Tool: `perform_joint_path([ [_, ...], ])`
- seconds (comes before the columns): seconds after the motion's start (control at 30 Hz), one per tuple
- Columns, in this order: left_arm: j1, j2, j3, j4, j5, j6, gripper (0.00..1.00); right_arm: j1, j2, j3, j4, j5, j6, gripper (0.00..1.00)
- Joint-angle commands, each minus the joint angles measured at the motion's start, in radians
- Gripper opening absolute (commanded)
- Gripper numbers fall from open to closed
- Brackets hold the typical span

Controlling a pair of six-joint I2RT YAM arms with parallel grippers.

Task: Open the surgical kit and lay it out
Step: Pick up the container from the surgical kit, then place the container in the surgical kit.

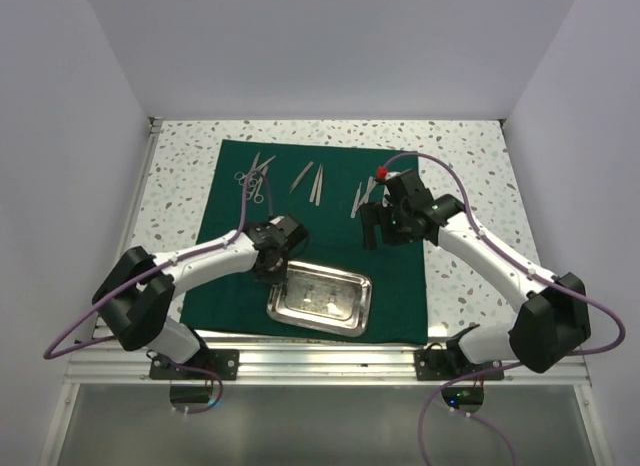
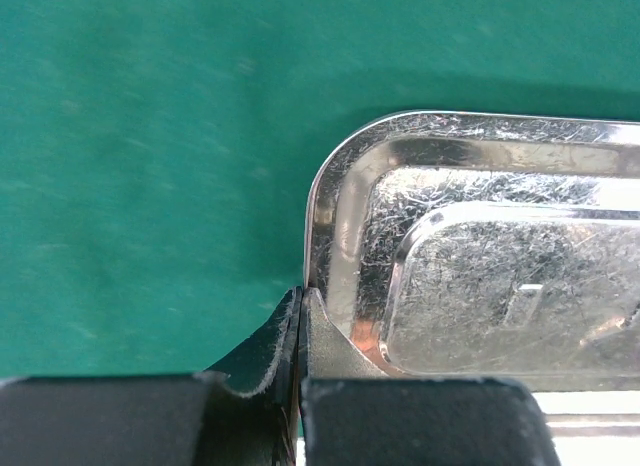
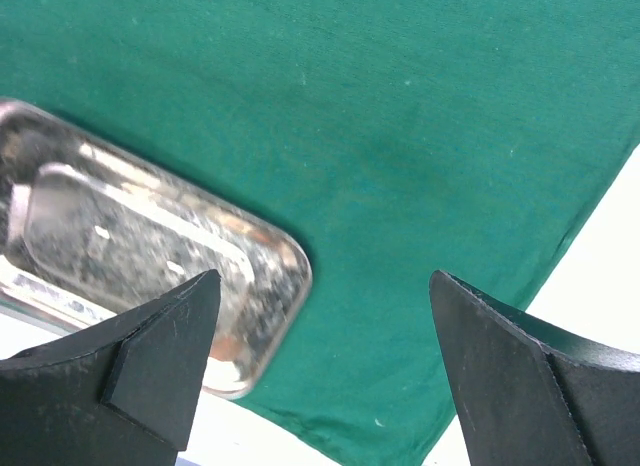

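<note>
The dark green cloth (image 1: 395, 286) lies spread flat on the table. The steel tray (image 1: 345, 311) sits on the cloth's near part, and nothing lies inside it. Slim silver instruments lie in a row along the far part of the cloth: scissors (image 1: 250, 183), tweezers (image 1: 318, 183) and another pair (image 1: 359, 198). My left gripper (image 1: 277, 269) is at the tray's left end. In the left wrist view the left gripper (image 2: 301, 294) is shut on the thin tray rim (image 2: 335, 206), near a rounded corner. My right gripper (image 3: 325, 276) hangs open above the cloth (image 3: 400, 136), right of the tray (image 3: 150, 236).
Speckled white tabletop (image 1: 470, 186) borders the cloth on both sides. White walls enclose the table at left, back and right. A metal rail (image 1: 320, 361) runs along the near edge by the arm bases. The cloth's near corner and bare table (image 3: 600, 246) show under the right gripper.
</note>
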Motion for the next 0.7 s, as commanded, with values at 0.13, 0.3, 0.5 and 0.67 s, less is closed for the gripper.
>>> perform_joint_path([
  [0.13,0.107,0.019,0.037,-0.007,-0.127,0.077,0.00,0.001,-0.051,-0.017,-0.020,0.016,-0.016,0.89],
  [0.3,0.170,0.046,0.051,0.026,-0.178,0.103,0.00,0.000,-0.062,-0.026,-0.025,0.016,-0.013,0.89],
  [0.5,0.190,0.085,0.152,0.023,-0.218,0.123,0.50,0.001,-0.083,-0.003,-0.040,0.036,-0.009,0.89],
  [0.67,0.190,0.005,0.233,-0.068,-0.212,0.129,0.96,0.000,-0.160,0.037,-0.098,0.112,0.030,0.99],
])
